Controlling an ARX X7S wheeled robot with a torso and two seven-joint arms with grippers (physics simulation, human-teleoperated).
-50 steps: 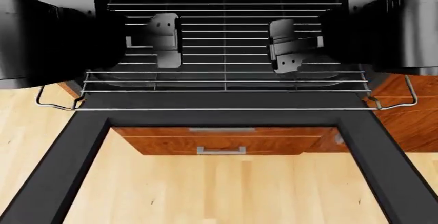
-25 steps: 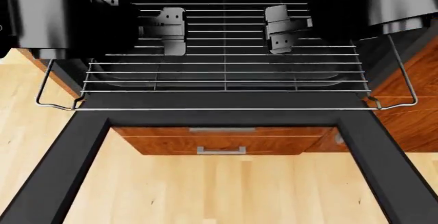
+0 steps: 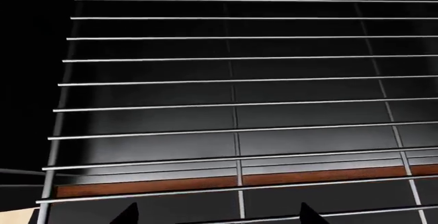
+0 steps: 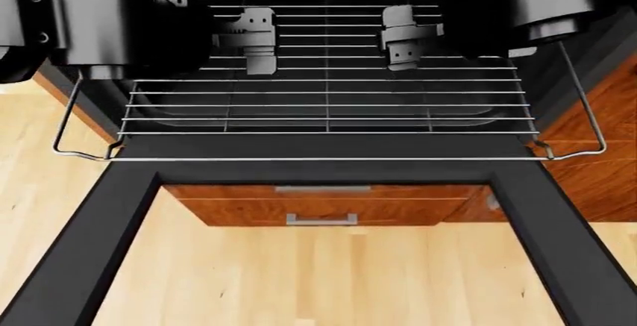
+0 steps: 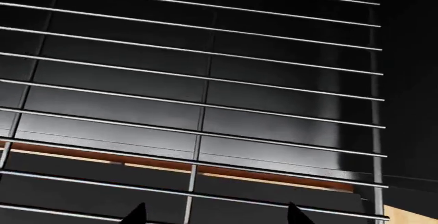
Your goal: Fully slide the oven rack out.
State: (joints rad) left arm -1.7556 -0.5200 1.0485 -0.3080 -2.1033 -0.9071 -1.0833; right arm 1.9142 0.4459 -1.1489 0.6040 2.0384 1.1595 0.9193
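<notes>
Lowest in the head view, a black oven door frame [image 4: 80, 244] lies open over pale wood floor [image 4: 329, 274], with a brown drawer front [image 4: 318, 205] visible through its window. Above it, across the frame's middle, the silver oven rack [image 4: 329, 117] juts out past the oven front, a dark pan [image 4: 468, 107] beneath its rods. Higher still, the left gripper [image 4: 249, 39] and right gripper [image 4: 406, 36] hover over the rack, jaws parted, holding nothing.

We see crisp, evenly lit renders without blur; the oven rack [image 4: 329, 106] gleams against a dim, nearly black oven interior [image 3: 205, 70].
</notes>
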